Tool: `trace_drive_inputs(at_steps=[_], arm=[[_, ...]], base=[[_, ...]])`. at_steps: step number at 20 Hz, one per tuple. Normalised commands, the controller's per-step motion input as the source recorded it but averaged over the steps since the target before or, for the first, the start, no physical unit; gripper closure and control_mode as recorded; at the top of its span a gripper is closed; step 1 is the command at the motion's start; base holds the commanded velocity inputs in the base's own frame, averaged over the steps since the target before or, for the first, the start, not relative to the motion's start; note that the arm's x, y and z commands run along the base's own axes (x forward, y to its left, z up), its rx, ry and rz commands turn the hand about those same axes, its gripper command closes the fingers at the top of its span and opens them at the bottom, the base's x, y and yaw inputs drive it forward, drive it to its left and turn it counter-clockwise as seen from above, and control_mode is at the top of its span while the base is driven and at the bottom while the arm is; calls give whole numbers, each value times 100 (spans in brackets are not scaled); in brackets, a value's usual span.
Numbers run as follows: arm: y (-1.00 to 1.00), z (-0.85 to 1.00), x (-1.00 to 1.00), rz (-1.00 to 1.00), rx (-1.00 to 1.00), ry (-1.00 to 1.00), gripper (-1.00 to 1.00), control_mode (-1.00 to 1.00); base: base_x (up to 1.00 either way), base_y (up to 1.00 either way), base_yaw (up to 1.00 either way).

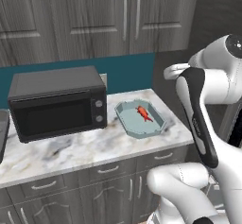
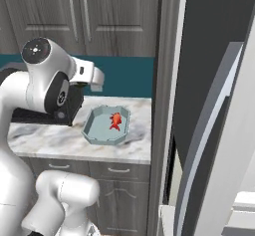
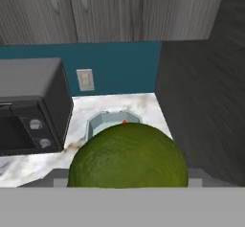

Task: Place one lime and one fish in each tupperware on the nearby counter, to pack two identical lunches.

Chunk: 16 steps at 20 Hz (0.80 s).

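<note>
- Between the pincer's fingers, right up against the hand camera, sits a round yellow-green lime [image 3: 128,156]; the jaws stand fairly wide around it, and I judge it gripped and carried, though the fingertips themselves are hidden behind the fruit.
- Beyond the lime, the pale teal octagonal tupperware [image 3: 98,125] peeks out, so the hand seems aimed toward it from above and behind.
- On the white-and-grey marble-look counter [image 1: 71,150] that tupperware [image 1: 158,126] rests near the right end, just beside the black microwave oven [image 1: 56,102].
- Inside the container lies the bright red-orange fish [image 1: 143,113], also seen from the right base view [image 2: 115,121].
- Progress, as I judge it: one fish is packed; this lime comes next for the same box.
- Left to do: release the lime into the teal tupperware, then fill a second container with another lime and fish.
</note>
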Motion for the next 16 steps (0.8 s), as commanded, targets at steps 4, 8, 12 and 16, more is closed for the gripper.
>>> trace_drive_inputs(at_steps=[4,8,12,16], arm=[[41,-50,-4,-5,-3,6,100,-100],[42,-59,-4,-3,-3,9,100,-100],[8,-49,0,-5,0,21,100,-100],[0,-72,4,-3,0,26,100,-100]], base=[[0,0,0],[0,0,0],[0,0,0],[0,0,0]])
